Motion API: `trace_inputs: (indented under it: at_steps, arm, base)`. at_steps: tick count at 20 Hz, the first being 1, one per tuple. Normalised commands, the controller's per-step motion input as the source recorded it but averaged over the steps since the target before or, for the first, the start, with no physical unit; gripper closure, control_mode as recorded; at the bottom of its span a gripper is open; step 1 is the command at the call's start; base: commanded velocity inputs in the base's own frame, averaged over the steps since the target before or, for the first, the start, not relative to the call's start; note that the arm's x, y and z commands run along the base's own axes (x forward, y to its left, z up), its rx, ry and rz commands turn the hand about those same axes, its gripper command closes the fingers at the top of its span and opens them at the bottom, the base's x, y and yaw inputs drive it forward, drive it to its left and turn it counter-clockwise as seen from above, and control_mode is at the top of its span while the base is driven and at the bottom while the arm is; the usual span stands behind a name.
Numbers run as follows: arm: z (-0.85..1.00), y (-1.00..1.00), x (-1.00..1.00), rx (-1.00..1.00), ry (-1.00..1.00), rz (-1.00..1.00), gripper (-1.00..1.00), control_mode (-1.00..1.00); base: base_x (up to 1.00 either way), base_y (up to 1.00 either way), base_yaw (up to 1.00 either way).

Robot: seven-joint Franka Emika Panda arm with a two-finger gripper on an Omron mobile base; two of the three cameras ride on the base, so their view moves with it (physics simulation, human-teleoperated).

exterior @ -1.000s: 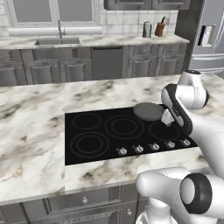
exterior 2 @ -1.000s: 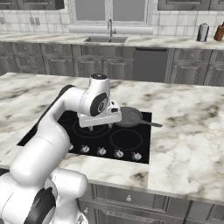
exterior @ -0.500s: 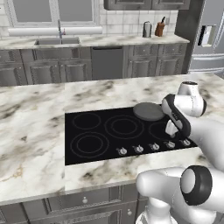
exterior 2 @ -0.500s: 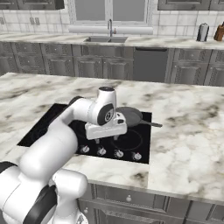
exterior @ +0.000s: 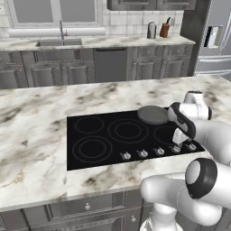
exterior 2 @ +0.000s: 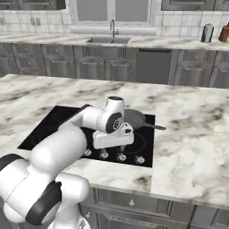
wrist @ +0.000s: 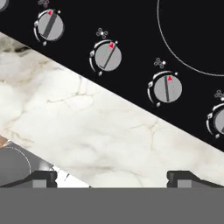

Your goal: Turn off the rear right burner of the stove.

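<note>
Jaws standing wide apart, gripping nothing; gripper (wrist: 111, 178) is hovering over the marble worktop (wrist: 87, 127) just in front of the knob row, touching nothing. Nearest ahead of the tips are two silver knobs (wrist: 107, 57), (wrist: 166, 88), each with a raised bar and red pointer. Judging them rigid, small, smooth metal, likely slippery: pinching across the bar and twisting looks the surest hold. The stove (exterior: 94, 135) is lying flush in the island, glass hard and fixed. A grey pan (exterior: 152, 114) is sitting on its rear right ring.
</note>
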Motion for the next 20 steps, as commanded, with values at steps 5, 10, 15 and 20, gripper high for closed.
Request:
trace_inputs:
  at_steps: [5,10,15,20]
  arm:
    - [-0.46,-0.14,0.01,0.00,0.03,0.00,-1.00,-1.00]
    - [-0.44,-0.23,0.00,0.00,0.02,0.00,-1.00,-1.00]
    - [-0.32,-0.24,0.05,0.00,0.01,0.00,-1.00,-1.00]
    - [-0.06,0.00,0.30,0.00,0.04,0.00,-1.00,-1.00]
  base:
    - [0.00,0.00,0.00]
    - [0.00,0.00,0.00]
    - [0.00,0.00,0.00]
    - [0.00,0.00,0.00]
